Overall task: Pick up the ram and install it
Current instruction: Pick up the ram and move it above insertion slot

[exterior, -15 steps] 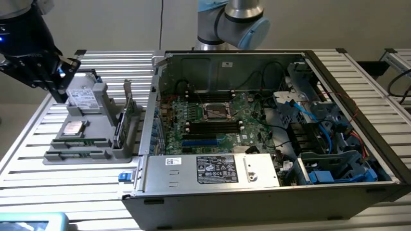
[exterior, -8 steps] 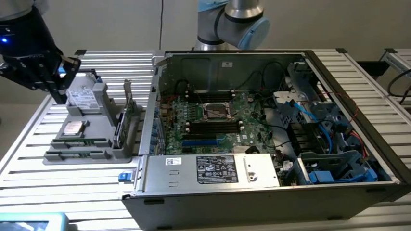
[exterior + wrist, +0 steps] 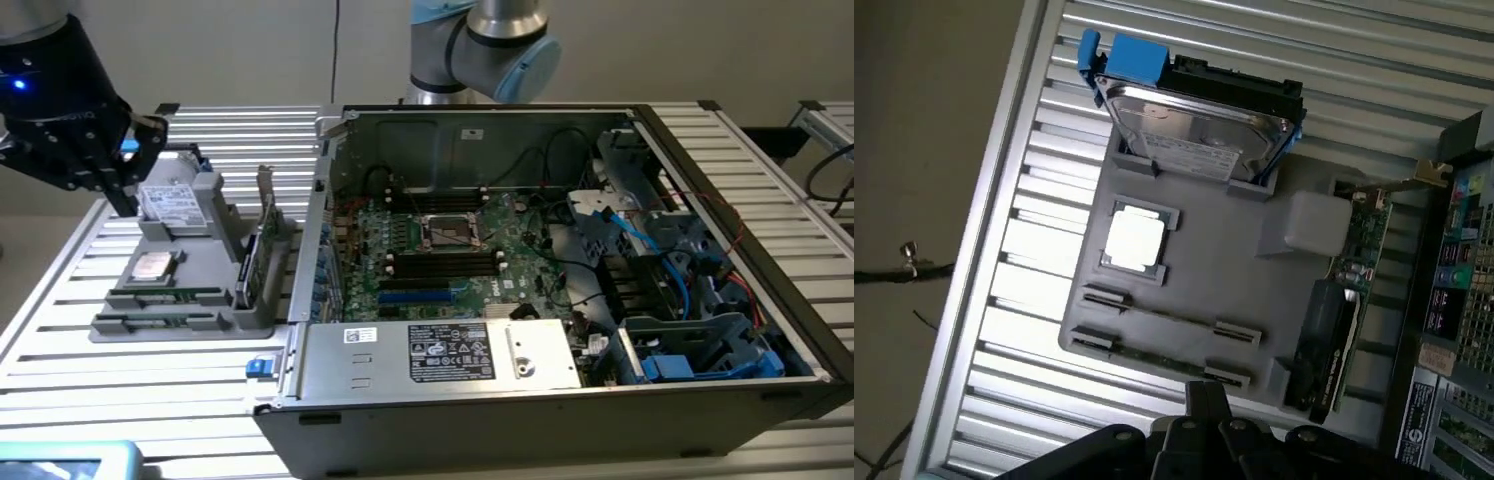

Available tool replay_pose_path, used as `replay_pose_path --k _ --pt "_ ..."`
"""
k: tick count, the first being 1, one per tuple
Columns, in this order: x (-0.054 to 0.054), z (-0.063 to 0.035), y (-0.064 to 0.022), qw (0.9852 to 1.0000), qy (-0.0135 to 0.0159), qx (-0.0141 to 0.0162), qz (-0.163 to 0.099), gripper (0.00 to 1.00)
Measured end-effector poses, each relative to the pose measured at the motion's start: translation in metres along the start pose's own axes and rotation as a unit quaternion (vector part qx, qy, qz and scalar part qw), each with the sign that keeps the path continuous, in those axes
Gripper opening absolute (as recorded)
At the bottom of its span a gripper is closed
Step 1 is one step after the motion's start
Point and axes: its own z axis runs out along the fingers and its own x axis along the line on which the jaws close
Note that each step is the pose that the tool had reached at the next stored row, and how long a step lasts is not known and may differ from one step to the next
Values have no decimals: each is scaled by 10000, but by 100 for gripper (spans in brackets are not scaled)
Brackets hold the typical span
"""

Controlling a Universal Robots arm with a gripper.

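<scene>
Two ram sticks, thin green strips, lie edge-up in parallel slots of a grey parts holder point(image 3: 200, 250): one ram stick point(image 3: 167, 297) point(image 3: 1164, 316) and a second point(image 3: 160, 322) point(image 3: 1154, 358) beside it. My gripper point(image 3: 120, 200) point(image 3: 1204, 405) hangs above the holder's near end in the exterior view, high over the sticks. Its fingers are shut with nothing between them. In the wrist view the fingertips point(image 3: 1206, 398) appear just past the nearer stick.
The holder point(image 3: 1204, 260) also carries a silver hard drive point(image 3: 174, 203) point(image 3: 1194, 135), a CPU chip point(image 3: 154, 265) point(image 3: 1134, 240) and an upright green expansion card point(image 3: 267, 235) point(image 3: 1344, 300). At the exterior view's right lies an open computer case point(image 3: 561, 390) with its motherboard point(image 3: 441, 255) exposed.
</scene>
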Motion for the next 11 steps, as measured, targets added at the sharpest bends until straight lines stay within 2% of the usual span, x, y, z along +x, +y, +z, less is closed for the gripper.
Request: replay_pose_path --k 3,6,11 --pt "0 0 0 9996 15 6 -273 11" --pt "0 -1 -1 9985 29 15 -542 11" --pt "0 -1 0 9950 54 29 -997 11"
